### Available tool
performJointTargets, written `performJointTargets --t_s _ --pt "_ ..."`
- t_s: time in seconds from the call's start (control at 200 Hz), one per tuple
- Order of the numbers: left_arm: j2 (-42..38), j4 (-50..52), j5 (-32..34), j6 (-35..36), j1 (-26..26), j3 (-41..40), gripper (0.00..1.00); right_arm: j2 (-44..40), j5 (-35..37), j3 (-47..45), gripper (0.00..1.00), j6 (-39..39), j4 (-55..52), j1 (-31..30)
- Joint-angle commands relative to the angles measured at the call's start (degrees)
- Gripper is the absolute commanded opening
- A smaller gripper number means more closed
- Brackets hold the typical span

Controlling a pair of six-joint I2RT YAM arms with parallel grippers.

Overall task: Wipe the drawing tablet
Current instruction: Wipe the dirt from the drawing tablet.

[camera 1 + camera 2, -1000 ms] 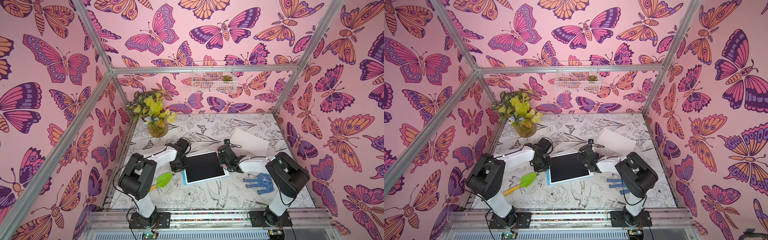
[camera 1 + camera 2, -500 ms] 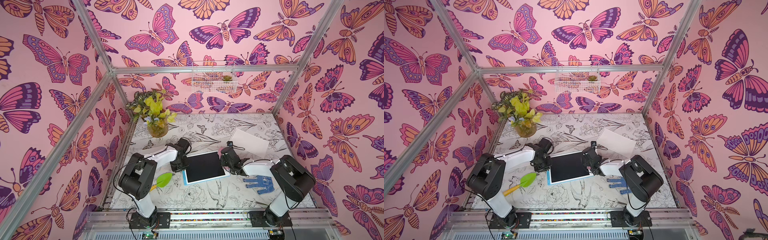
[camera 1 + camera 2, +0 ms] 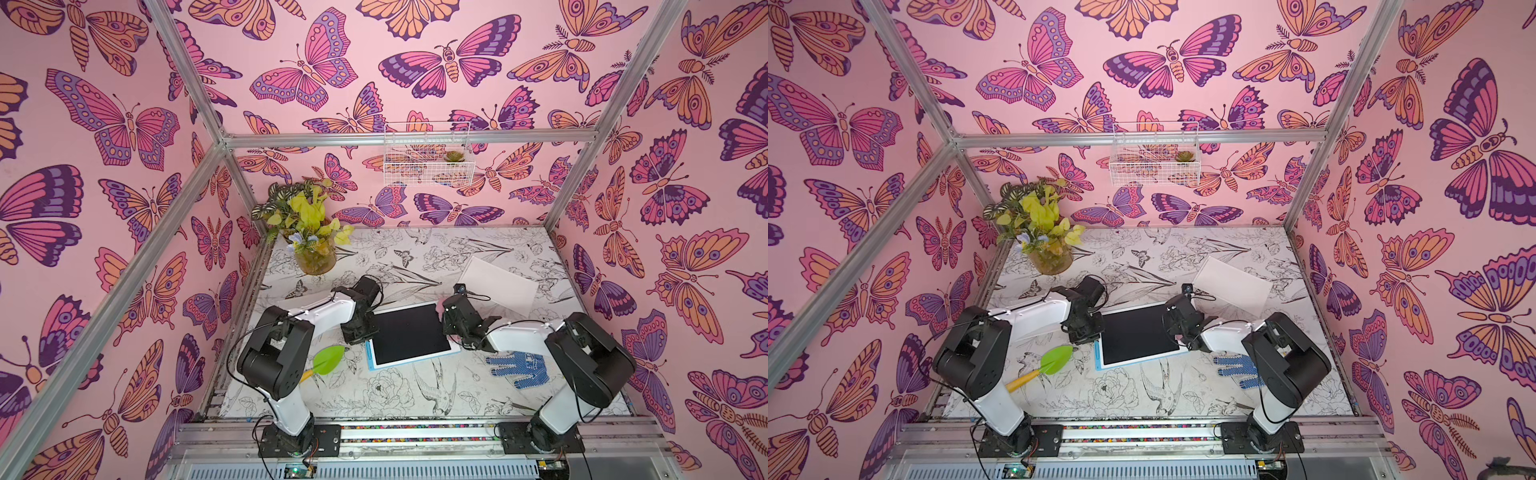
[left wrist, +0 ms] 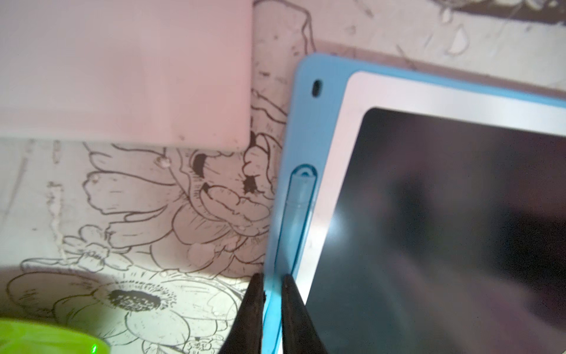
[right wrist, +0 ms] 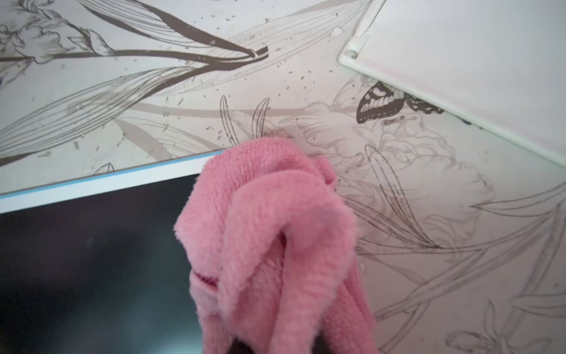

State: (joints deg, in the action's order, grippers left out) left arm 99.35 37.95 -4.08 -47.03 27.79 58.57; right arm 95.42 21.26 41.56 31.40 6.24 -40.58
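Mostly cloth [image 5: 269, 245] hides right end effector [image 3: 445, 316]; tablet [image 5: 92, 260] cropped, wrist cams.

The left arm [image 3: 320, 309] and the right arm [image 3: 515, 338] fold low and reach inward toward each other. The left pincer [image 4: 272, 280] points down, its dark fingers nearly together, with only a slit between. The right pincer [image 3: 444, 318] is clamped on a pink cloth [image 5: 275, 239], its fingers hidden beneath.

Stereo pair high at front, downward; wrist cams close over tablet [image 4: 428, 230]
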Motion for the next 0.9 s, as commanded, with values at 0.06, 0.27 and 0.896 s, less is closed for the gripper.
performJointTargets --t_s 0.06,0.27,0.896 --pt "4.9 2.3 0.0 -1.1 0.5 -3.3 0.14 5.5 -1.6 6.9 0.0 -0.8 -8.3 -13.0" --pt "4.7 2.2 0.0 -1.1 0.6 -3.9 0.14 2.3 -1.7 -0.2 0.0 2.1 -10.0 -1.2" --pt "4.6 2.0 -0.1 -1.2 0.7 -4.5 0.13 -8.2 -3.5 -8.5 0.0 0.1 -11.6 -2.5"
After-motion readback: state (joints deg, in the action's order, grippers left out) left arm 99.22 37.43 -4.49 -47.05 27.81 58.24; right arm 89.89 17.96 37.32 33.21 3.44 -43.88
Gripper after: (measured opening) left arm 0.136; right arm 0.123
